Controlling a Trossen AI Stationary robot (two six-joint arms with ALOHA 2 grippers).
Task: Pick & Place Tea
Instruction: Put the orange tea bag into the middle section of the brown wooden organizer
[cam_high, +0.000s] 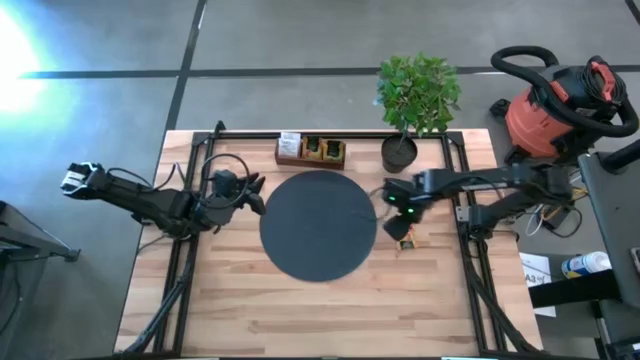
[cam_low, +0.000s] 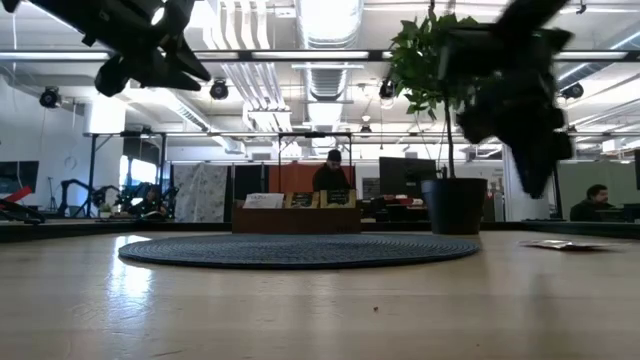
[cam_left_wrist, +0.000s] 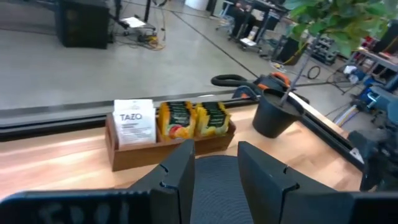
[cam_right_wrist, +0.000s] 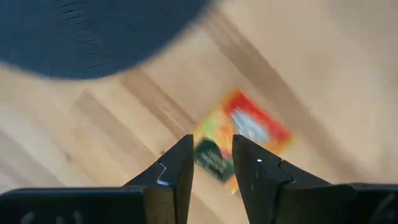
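Two dark arms flank the round black mat (cam_high: 318, 225) on the wooden tabletop (cam_high: 300, 320). Left of the mat, the left hand (cam_left_wrist: 214, 180) hovers released, its fingers parted with nothing between them. Behind the mat, a wooden box (cam_high: 311, 151) holds tea sachets (cam_left_wrist: 177, 119). Just right of the mat, one orange-red tea sachet (cam_right_wrist: 239, 143) lies flat on the tabletop; the right hand (cam_right_wrist: 211, 171) hangs over it, fingers slightly apart, not grasping it.

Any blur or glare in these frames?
Right wrist view: tea sachet and mat smeared by blur. High view: strong glare at the top-left corner. Low view: both arms dark and soft against bright ceiling lights. Left wrist view: box sharp.
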